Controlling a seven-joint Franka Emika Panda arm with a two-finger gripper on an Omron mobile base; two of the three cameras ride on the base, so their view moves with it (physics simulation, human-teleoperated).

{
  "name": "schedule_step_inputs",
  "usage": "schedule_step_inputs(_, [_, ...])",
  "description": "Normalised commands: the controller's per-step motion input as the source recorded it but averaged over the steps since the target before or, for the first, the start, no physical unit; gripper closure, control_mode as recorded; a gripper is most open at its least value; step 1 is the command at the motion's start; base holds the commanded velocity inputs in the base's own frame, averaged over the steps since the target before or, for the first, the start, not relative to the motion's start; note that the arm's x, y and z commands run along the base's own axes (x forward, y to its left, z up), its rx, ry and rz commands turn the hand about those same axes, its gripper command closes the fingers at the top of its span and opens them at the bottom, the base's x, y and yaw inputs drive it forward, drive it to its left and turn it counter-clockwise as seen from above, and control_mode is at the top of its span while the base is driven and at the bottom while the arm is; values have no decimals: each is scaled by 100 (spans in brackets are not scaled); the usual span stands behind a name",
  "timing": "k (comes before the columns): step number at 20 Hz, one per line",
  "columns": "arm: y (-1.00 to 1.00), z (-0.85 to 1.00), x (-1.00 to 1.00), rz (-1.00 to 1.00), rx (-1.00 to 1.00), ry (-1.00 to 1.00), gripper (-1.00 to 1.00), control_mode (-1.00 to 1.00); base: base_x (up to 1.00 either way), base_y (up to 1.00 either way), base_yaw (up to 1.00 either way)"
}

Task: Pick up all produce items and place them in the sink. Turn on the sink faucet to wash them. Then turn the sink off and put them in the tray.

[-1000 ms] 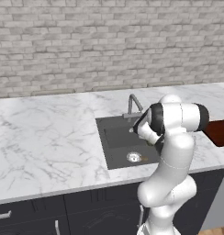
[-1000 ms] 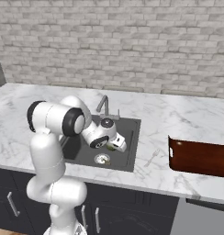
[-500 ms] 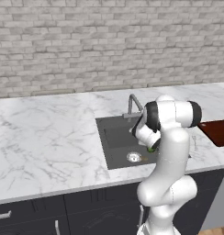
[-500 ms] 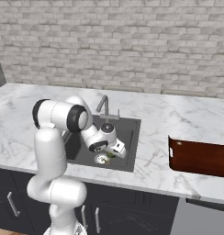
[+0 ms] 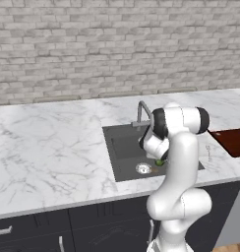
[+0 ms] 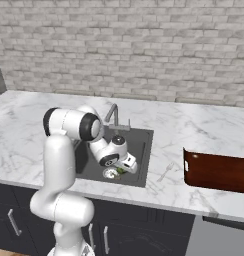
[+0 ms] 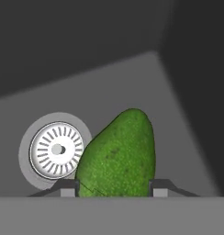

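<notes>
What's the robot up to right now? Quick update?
Gripper down in sink, fingers either side of green fruit. Drain just beside it. Nothing blocking.

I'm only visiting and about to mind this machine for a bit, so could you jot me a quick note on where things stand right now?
Hand: low in the sink, fingers on either side of the green fruit; whether it is gripped or just released can't be told.
Green fruit: in the basin, beside the round drain.
Faucet: no water visible.
Tray: on the counter to the right of the sink, nothing seen in it.
Left: the other produce piece, the wash, then loading the tray.
</notes>
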Motion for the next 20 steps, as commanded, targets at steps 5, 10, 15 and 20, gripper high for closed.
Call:
schedule_step_inputs(5, [0, -21, 26, 6, 1, 5, 100, -100, 0, 0, 0])
schedule_step_inputs(10, [0, -20, 28, 6, 1, 5, 100, -100, 0, 0, 0])
schedule_step_inputs(15, [0, -23, 26, 6, 1, 4, 100, -100, 0, 0, 0])
schedule_step_inputs(20, [0, -27, 23, 5, 0, 5, 100, -100, 0, 0, 0])
